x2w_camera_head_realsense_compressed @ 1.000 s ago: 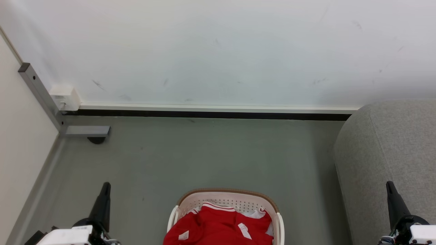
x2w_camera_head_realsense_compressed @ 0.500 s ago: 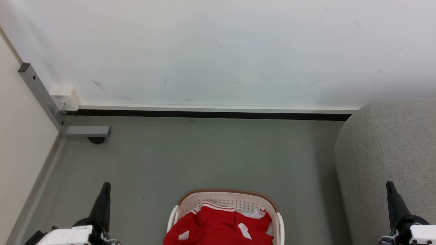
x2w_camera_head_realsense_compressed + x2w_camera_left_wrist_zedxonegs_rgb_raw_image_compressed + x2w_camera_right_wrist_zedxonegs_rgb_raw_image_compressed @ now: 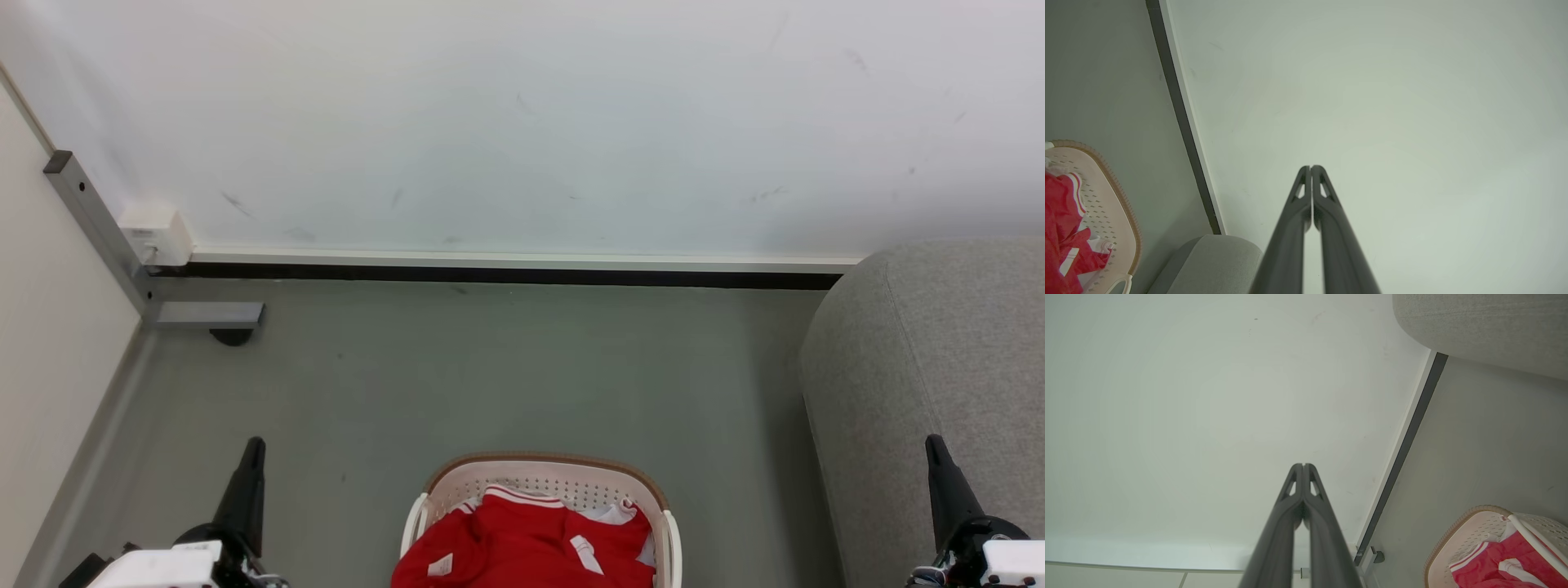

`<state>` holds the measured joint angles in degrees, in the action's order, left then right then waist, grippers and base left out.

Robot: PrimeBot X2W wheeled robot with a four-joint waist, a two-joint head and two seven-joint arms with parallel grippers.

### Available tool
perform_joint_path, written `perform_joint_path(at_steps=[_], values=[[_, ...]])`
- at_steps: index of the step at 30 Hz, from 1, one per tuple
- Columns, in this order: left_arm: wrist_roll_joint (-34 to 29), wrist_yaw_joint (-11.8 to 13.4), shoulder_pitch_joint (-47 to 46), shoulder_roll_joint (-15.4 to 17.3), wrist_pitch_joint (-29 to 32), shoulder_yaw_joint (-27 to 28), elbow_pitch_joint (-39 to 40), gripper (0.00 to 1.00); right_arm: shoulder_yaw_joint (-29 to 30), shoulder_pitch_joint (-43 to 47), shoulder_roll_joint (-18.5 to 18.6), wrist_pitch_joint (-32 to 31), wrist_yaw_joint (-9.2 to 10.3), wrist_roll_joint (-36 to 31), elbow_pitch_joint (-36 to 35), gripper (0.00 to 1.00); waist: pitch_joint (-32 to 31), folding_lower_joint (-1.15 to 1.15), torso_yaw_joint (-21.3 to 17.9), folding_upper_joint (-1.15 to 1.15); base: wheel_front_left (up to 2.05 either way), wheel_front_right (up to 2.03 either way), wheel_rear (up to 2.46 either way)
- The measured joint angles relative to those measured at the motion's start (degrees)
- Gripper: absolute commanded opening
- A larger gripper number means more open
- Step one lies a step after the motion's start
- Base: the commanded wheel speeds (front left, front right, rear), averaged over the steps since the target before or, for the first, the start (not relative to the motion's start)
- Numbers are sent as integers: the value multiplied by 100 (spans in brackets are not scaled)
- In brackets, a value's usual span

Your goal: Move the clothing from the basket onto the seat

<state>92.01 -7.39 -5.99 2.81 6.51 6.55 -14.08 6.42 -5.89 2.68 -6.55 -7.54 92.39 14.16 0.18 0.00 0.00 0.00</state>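
The basket (image 3: 588, 488) sits at the bottom middle of the head view, and the bottom edge cuts off its near half. The red clothing (image 3: 522, 543) lies inside it, heaped up near the rim, and is cut off too. A white tag (image 3: 439, 564) on the clothing is too small to read. A bit of white cloth (image 3: 612, 514) peeks out at the right of the pile; I cannot tell what it is. The grey seat (image 3: 939, 367) takes up the right side and runs out of the frame, so its full shape is hidden. It stands apart from the basket, with bare floor (image 3: 490, 367) between them. The left tool (image 3: 255, 447) pokes up at the lower left and the right tool (image 3: 933, 445) at the lower right; their bodies are cut off below. In the wrist views each tool's two fingers press together, closed on nothing, pointing at the white wall (image 3: 522, 122). Against the earlier pictures, nothing has moved: basket, clothing and both tools are in the same spots.
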Motion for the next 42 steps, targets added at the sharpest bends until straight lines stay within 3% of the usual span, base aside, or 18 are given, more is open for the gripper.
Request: perform_joint_path(at_steps=[3, 4, 19, 31, 42], values=[[0, 0, 0, 0, 0, 0, 0, 0, 0, 0, 0, 0, 0, 0, 0, 0, 0, 0, 0, 0, 0, 0, 0], [-1, 1, 3, -2, -1, -1, -10, 100, -2, 4, -3, 1, -1, 0, 10, 100, 0, 0, 0, 0, 0, 0, 0], [-89, 35, 216, -58, -313, -280, -186, 100, -237, 235, -75, 310, -1, -412, 227, 100, 2, 0, 6, 0, 0, 0, 0], [-980, 46, 215, -57, -601, -376, -130, 100, -389, 235, -37, 609, -1, -1956, 0, 100, 8, 0, 19, 0, 0, 0, 0], [-2415, 334, 219, -54, -855, -490, 154, 100, -645, 243, 133, 845, -1, -3673, -299, 100, 20, 0, 22, 0, 0, 0, 0]])
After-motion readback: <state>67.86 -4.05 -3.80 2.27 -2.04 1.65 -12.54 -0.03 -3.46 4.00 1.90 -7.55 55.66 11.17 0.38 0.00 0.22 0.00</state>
